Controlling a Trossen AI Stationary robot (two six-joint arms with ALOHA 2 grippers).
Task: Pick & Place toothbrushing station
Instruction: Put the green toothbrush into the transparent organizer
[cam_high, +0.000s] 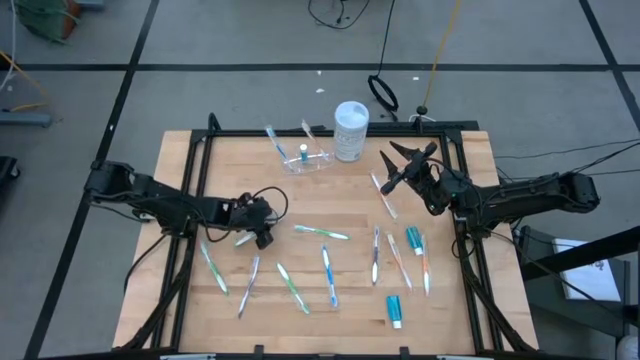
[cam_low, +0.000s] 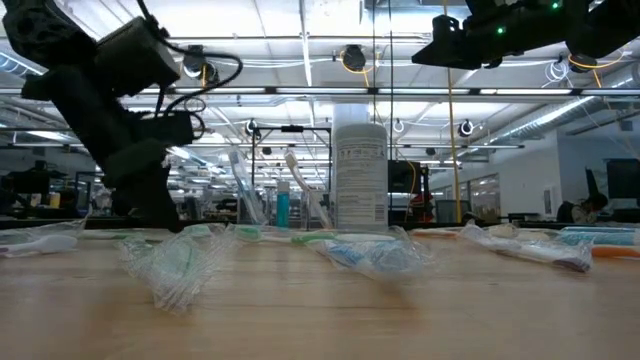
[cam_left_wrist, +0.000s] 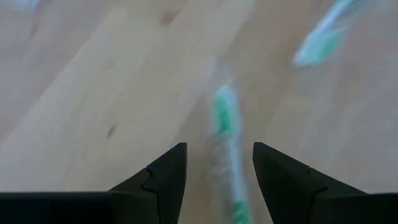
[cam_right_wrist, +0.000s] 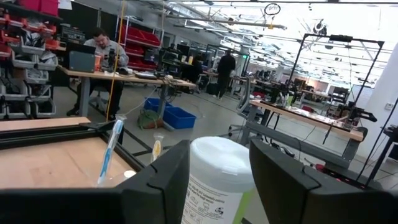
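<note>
The toothbrushing station (cam_high: 306, 160), a small clear holder with upright toothbrushes in it, stands at the table's far middle beside the white tub (cam_high: 350, 130). It also shows in the right wrist view (cam_right_wrist: 118, 177). My left gripper (cam_high: 260, 234) is open and low over the table's left middle. Its fingers stand on either side of a green toothbrush (cam_left_wrist: 225, 140) lying flat on the wood. My right gripper (cam_high: 398, 168) is open and empty, raised above the table to the right of the tub. The tub (cam_right_wrist: 219, 177) shows between its fingers, farther off.
Several loose toothbrushes (cam_high: 328, 272) lie across the table's middle and near half, some in clear wrappers (cam_low: 180, 262). Two teal tubes (cam_high: 395, 310) lie at the near right. A black frame (cam_high: 200, 150) runs round the table's edges.
</note>
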